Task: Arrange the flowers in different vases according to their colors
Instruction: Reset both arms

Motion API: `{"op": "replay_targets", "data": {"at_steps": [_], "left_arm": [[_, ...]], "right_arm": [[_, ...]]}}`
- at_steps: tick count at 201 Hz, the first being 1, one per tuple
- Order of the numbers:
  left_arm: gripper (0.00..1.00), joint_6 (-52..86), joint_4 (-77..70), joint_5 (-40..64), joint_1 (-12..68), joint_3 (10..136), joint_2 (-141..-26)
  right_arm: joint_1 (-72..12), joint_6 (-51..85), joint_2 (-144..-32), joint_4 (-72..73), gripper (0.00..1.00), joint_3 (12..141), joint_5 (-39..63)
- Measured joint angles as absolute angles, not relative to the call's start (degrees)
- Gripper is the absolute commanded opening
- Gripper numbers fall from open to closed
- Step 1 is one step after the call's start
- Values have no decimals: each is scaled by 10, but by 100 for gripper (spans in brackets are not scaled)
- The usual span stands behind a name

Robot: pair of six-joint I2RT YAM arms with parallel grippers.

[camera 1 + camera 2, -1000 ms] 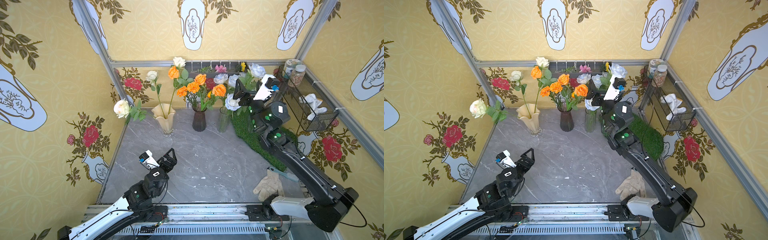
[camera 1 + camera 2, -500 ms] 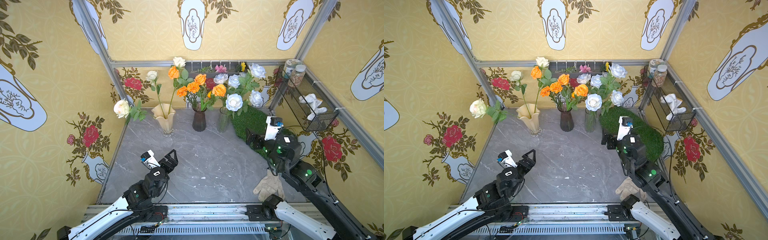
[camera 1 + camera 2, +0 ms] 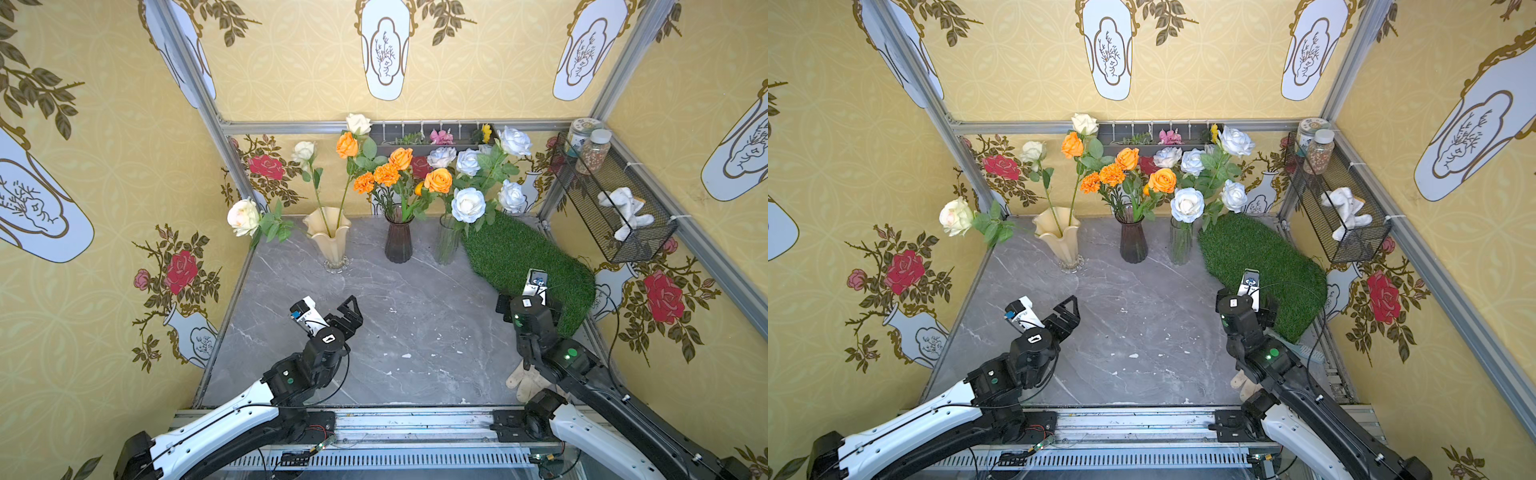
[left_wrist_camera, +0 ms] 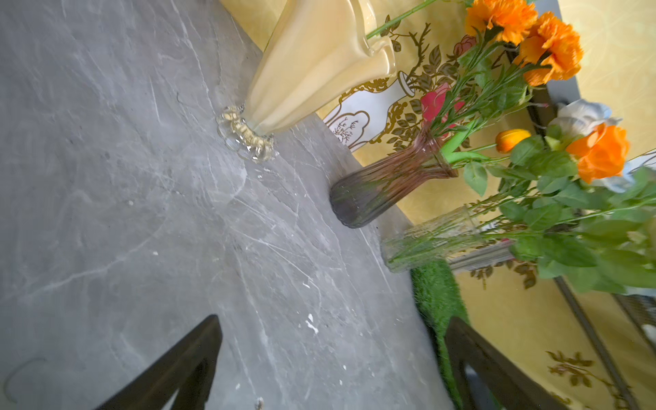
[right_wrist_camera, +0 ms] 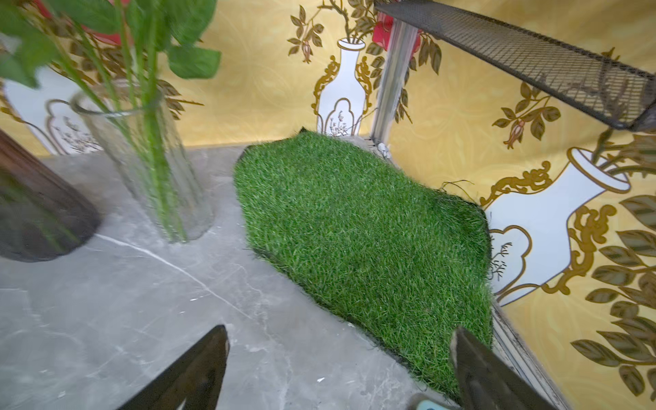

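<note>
Grey marble table (image 3: 395, 324), three vases in a row along the back wall. On the left, the cream-yellow ruffled vase (image 3: 330, 239) holds cream-white roses (image 3: 243, 217), one leaning far out toward the left wall; a lone orange rose (image 3: 347, 144) stands among their heads, its stem's vase unclear. Middle: the dark purple ribbed vase (image 3: 398, 245) carries orange roses and marigolds (image 3: 386, 174). On the right, the clear glass vase (image 3: 448, 245) holds pale blue-white roses (image 3: 467, 203), just beside the grass mat (image 3: 523, 257). The left claw (image 4: 333, 321) hangs wide open and empty over bare table near the front. The right claw (image 5: 340, 329) is wide open too, empty, above the mat's front edge
</note>
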State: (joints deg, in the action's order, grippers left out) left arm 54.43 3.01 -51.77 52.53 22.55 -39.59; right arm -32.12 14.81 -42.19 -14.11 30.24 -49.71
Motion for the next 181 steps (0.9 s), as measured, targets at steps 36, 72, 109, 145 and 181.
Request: {"op": "replay_targets", "data": {"at_steps": [36, 72, 109, 145, 181], "left_arm": [[100, 408, -60, -621, 493, 258, -479], [100, 272, -157, -606, 340, 229, -524], [100, 109, -332, -576, 263, 162, -595], [100, 17, -452, -543, 214, 159, -681], [100, 4, -537, -499, 197, 150, -739]], "right_arm": [[-307, 110, -444, 10, 97, 206, -518], [-252, 72, -480, 159, 97, 138, -488], [-227, 55, -565, 287, 97, 106, -465], [-218, 18, -658, 411, 97, 73, -463], [-211, -20, -703, 520, 97, 59, -451]]}}
